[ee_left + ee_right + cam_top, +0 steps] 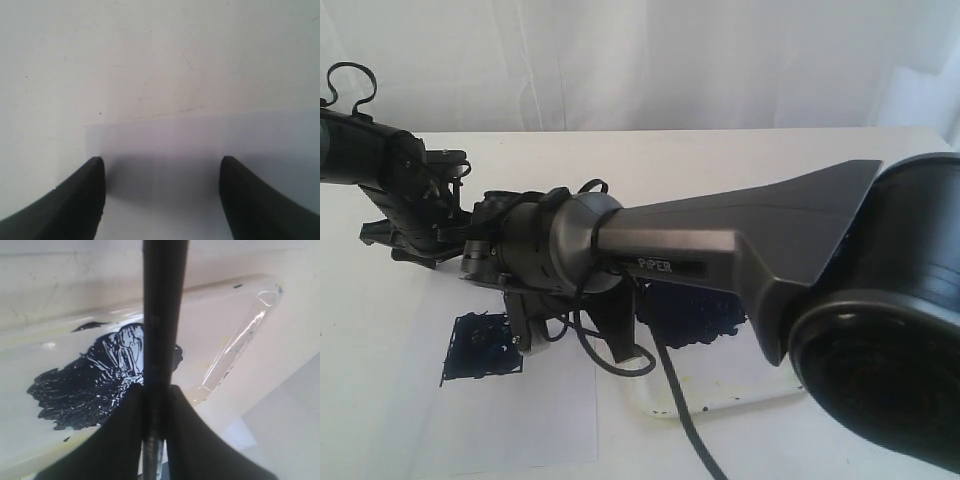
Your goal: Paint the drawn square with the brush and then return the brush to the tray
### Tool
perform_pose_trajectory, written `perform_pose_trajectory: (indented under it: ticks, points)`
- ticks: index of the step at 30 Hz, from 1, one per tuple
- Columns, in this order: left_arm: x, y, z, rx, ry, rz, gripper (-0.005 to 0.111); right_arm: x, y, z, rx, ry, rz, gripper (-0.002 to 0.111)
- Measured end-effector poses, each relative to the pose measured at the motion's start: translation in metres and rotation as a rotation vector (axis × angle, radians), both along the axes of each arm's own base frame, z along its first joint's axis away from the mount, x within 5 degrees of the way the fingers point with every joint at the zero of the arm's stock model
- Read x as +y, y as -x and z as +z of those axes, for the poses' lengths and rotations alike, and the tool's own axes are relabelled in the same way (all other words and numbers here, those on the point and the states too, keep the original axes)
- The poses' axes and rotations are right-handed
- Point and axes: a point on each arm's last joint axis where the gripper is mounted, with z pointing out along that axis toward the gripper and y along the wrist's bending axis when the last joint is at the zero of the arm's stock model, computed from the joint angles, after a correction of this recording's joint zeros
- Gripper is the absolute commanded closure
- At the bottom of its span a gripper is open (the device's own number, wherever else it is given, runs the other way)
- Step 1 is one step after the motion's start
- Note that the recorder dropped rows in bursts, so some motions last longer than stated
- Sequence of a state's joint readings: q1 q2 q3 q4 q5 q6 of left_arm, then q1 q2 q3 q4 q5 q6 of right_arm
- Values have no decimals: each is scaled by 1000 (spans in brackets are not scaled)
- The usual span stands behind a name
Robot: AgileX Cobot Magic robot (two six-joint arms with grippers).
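Observation:
The drawn square (478,346) on the white paper (520,420) is daubed blue-black over most of its inside. My right gripper (156,390) is shut on the brush (161,315), whose dark handle runs straight out between the jaws, above the tray (245,335) and its blue-black paint blob (90,385). In the exterior view my right gripper (570,335) hangs between the square and the tray (740,395); the brush's bristles are hidden there. My left gripper (162,162) is open and empty, low over the paper's edge (200,140), at the far left (395,240).
The right arm (740,240) stretches across the exterior view and covers much of the tray and the paint blob (690,315). A black cable (685,420) hangs from it over the tray. White table (100,60) surrounds the paper; a white curtain stands behind.

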State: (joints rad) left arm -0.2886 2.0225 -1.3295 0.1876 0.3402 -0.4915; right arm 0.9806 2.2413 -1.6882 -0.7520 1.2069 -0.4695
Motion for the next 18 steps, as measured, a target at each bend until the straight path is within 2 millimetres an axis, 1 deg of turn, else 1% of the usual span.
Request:
perform_pose_trajectory:
  ticks: [10,18]
  points:
    - [0,0,0,0,0,0,38,2,1,0,-12,4,20,108]
    - [0,0,0,0,0,0,38,-4,-9,-4,-47,-5,-34,108]
